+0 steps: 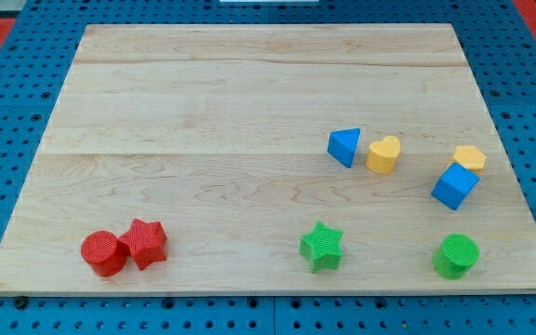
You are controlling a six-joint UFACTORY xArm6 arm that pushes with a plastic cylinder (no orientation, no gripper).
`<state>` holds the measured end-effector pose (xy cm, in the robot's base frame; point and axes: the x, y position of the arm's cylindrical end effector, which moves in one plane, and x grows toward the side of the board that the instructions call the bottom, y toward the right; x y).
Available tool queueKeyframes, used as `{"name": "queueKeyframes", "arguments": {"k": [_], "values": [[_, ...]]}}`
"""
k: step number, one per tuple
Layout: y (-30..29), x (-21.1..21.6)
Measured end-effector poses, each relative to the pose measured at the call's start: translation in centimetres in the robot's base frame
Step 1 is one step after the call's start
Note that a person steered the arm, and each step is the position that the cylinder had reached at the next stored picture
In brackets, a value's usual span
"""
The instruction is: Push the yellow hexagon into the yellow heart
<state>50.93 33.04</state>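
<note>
The yellow hexagon (470, 157) is seen at the right of the frame, touching the upper edge of the blue cube (454, 186). The yellow heart (383, 154) lies apart to its left — just beside the blue triangle (344, 147). A green star (321, 247) and a green cylinder (456, 256) sit lower right; a red cylinder (104, 253) and red star (144, 244) touch at lower left. The tip cannot be made out on the wooden board (249, 112) — only a dark shape at the right edge, so its state cannot be told.
</note>
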Motion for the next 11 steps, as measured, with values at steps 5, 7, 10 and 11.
{"name": "queueKeyframes", "arguments": {"k": [5,7,10,11], "values": [[-10.3,-4.5],[-7.4,-7.5],[-15.3,-7.0],[-19.1,-6.3]]}}
